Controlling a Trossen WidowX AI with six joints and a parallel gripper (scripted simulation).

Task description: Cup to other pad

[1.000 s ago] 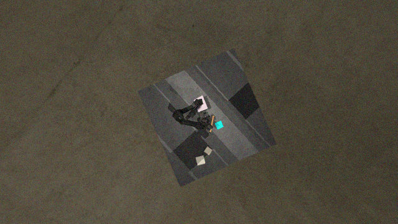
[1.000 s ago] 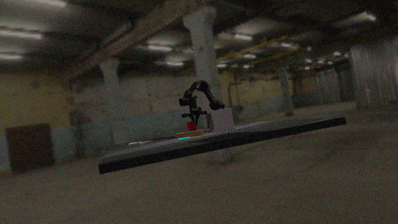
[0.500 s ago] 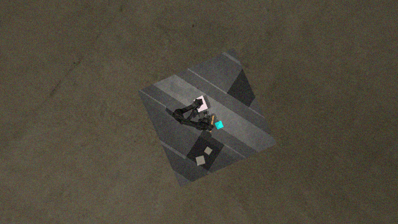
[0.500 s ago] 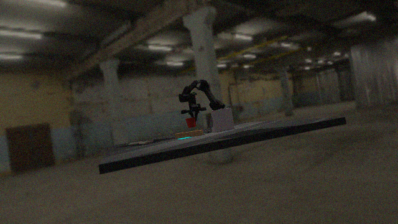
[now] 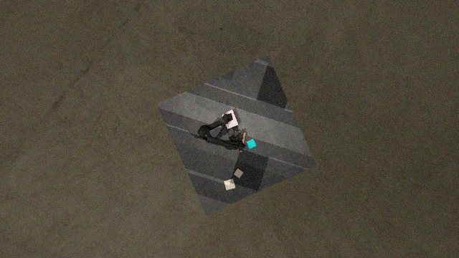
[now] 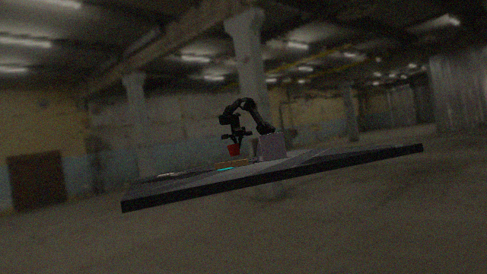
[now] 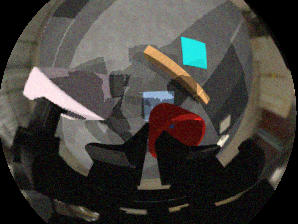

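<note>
Red cup clenched in my end effector (image 6: 237,141) (image 7: 149,145), raised above the table (image 6: 183,186).

If I swing toward the cyan pad (image 5: 251,143) (image 6: 225,168) (image 7: 194,53) too low, the cup (image 6: 233,150) (image 7: 175,127) could strike the orange barrier (image 5: 244,137) (image 6: 231,164) (image 7: 175,72); a jerk or further tilt could spill marbles. The cup is plain red, leaning slightly, narrower at its base, with something small and blue inside.

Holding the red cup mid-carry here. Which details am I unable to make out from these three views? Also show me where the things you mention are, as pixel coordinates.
- Marble count: the wrist view shows only a small blue patch inside the red cup (image 6: 233,149) (image 7: 157,117); too small and dark.
- Cup from above: the arm (image 5: 220,142) (image 6: 256,114) covers it in the top view.
- Fingertip contact on the cup: exterior view, too small and dark.
</note>
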